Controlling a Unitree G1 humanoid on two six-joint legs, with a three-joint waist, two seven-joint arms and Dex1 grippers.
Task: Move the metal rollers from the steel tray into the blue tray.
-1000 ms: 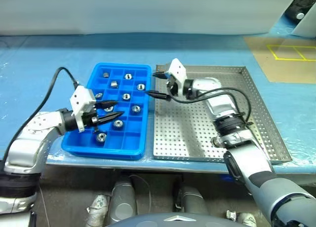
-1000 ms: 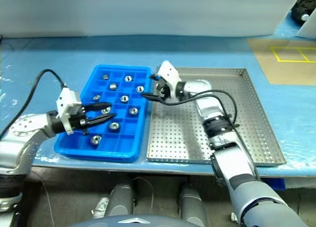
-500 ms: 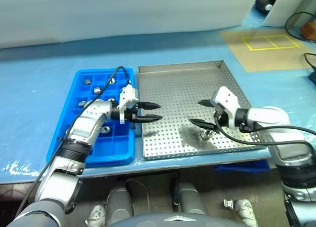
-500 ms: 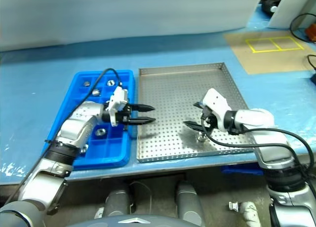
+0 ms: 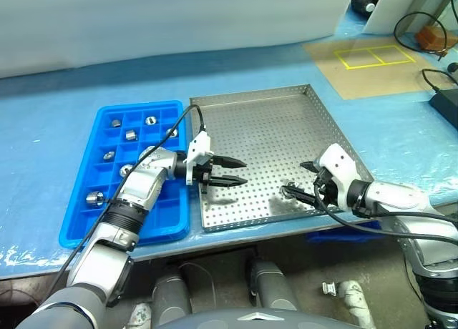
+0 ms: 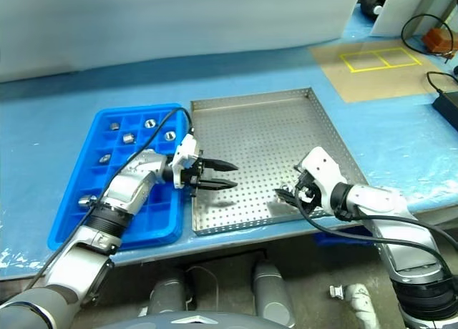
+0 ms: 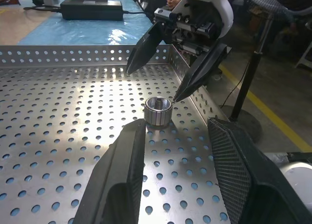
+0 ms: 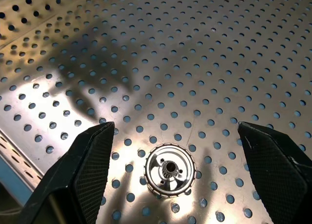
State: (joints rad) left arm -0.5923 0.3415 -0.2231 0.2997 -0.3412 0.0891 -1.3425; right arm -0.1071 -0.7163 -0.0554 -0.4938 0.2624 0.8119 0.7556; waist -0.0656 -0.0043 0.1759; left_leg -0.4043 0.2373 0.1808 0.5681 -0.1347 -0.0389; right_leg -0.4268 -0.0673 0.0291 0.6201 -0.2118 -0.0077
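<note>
One metal roller [image 5: 291, 189] lies near the front right of the steel tray [image 5: 272, 121]. My right gripper [image 5: 300, 180] hangs open just above it, a finger on either side, not touching; the right wrist view shows the roller [image 8: 170, 170] upright between the fingers [image 8: 83, 170]. My left gripper [image 5: 235, 171] points level across the steel tray's left part, open and empty. In the left wrist view, the roller [image 7: 157, 110] lies ahead under the right gripper [image 7: 152, 85]. The blue tray [image 5: 79, 229] sits left of the steel tray, with several rollers [image 5: 130, 135] in its compartments.
A brown board with yellow taped squares [image 5: 372, 57] lies at the far right. A black power adapter [image 5: 445, 98] and cables sit at the right edge. The left arm's black cable [image 5: 179, 118] loops over the blue tray. The table's front edge runs just below both trays.
The view swung right. My left gripper moved from over the blue tray to over the steel tray. My right gripper came from the steel tray's far left corner down to the roller at the front right.
</note>
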